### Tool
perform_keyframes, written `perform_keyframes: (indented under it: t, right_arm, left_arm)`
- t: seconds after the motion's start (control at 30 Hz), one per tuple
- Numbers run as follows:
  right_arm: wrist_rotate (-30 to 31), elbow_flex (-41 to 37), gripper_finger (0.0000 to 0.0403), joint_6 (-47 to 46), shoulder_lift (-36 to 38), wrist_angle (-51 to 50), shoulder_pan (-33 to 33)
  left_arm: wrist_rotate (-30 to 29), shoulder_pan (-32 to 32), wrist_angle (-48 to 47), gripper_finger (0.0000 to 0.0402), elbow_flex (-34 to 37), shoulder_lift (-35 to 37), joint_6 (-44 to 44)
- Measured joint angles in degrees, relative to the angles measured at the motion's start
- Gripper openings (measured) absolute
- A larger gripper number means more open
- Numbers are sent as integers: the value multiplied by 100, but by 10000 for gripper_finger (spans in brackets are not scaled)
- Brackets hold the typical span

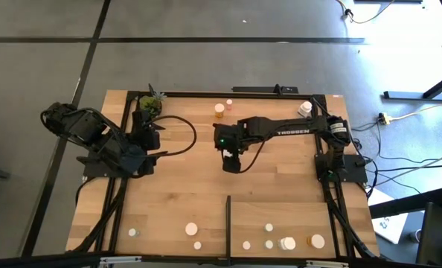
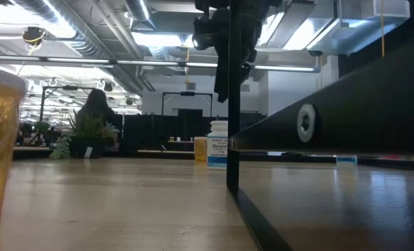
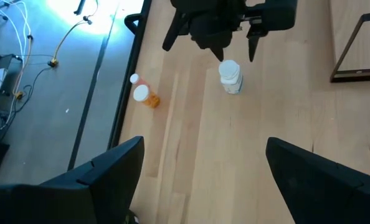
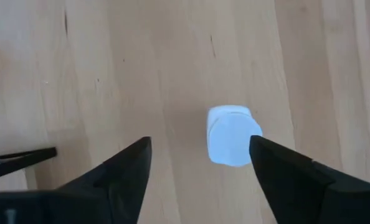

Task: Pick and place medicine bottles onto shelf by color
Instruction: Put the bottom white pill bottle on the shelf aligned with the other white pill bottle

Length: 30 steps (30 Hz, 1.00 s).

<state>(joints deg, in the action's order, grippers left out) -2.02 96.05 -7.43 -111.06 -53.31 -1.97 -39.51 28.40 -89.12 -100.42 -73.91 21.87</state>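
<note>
Mid-table on the wooden tabletop (image 1: pixel 176 186), a white bottle (image 4: pixel 233 135) stands upright just under the right gripper (image 4: pixel 200 155), whose fingers hang spread apart above it, nearer than the left gripper (image 3: pixel 200 162), also spread.

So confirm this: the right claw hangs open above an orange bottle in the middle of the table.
Wrong on the colour. The right claw hangs open above a white bottle in the middle of the table; the right wrist view shows its white cap and body. The orange bottle stands near the far edge.
</note>
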Motion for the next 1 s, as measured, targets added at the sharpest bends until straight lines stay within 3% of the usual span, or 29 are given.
perform_keyframes:
  t: [0.23,0.83,1.0]
  right_arm:
    - [773,-107,280,169,-1,16,155]
    - [635,-98,280,469,-384,121,-153]
    - [332,-98,280,455,-451,93,-234]
  left_arm:
    - [0,0,0,331,0,0,0]
    - [0,4,7,331,2,-2,0]
    - [0,2,7,331,2,-2,2]
